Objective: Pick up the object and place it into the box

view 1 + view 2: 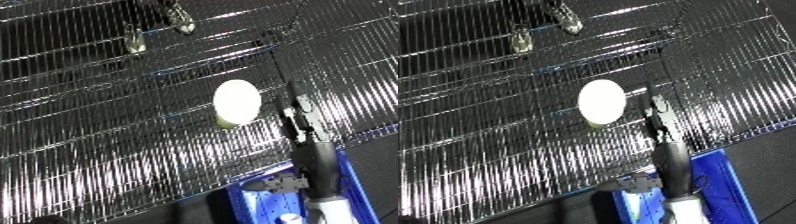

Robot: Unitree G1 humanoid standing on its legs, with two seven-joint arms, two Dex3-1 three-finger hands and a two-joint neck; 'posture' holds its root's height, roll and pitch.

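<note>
With the pale round object [237, 102] resting on the wire-mesh surface [98, 145], just left of your right hand [300, 116], whose fingers reach out straight and hold nothing, close around it squarely before carrying it near-right to the blue bin [355, 185].

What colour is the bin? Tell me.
Blue; the bin shows best in the left eye view.

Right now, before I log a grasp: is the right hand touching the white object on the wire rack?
Apart. In the right eye view, wire rack shows between the white object and the right hand, whose fingers extend beside it.
</note>
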